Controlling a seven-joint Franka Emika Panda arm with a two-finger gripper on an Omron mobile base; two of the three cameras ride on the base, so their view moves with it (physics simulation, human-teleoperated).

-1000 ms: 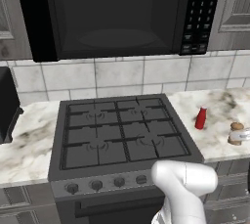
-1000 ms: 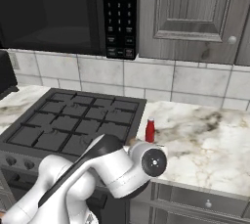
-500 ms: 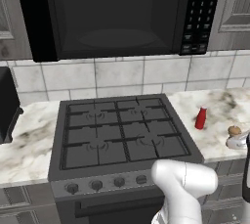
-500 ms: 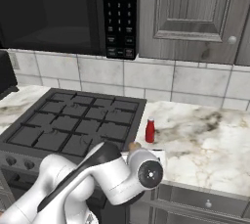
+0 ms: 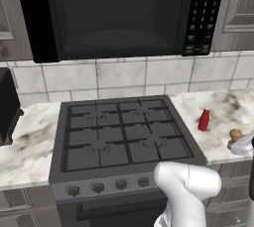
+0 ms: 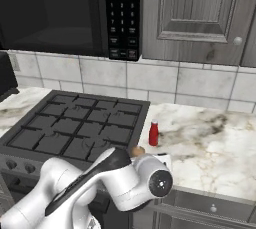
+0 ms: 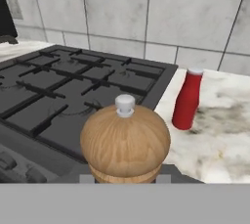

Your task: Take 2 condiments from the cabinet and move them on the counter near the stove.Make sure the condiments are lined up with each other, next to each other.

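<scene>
The slim red squeeze bottle [image 5: 204,120] [image 6: 153,133] [image 7: 187,99] stands upright on the marble counter [image 5: 223,107] [image 6: 215,143] just right of the gas stove [image 5: 124,132] [image 6: 75,128] [image 7: 73,86]. Right in front of the hand camera is the brown wooden knob-topped shaker [image 7: 125,142] [image 5: 235,134] [image 6: 138,150], nearer the counter's front edge than the bottle. My gripper [image 5: 238,144] is shut on the shaker from below and behind; its fingertips are hidden. The arm covers most of the shaker in the right base view. The stone wall shelf is out of view.
A black microwave [image 5: 119,13] [image 6: 65,8] hangs over the stove. A grey panelled door cabinet [image 6: 200,18] hangs above the right counter. A black appliance [image 5: 7,104] stands on the counter left of the stove. Tiled wall [image 7: 146,17] runs behind.
The hand with the shaker has shifted slightly left and lower, toward the red bottle. The bottle has stayed put.
</scene>
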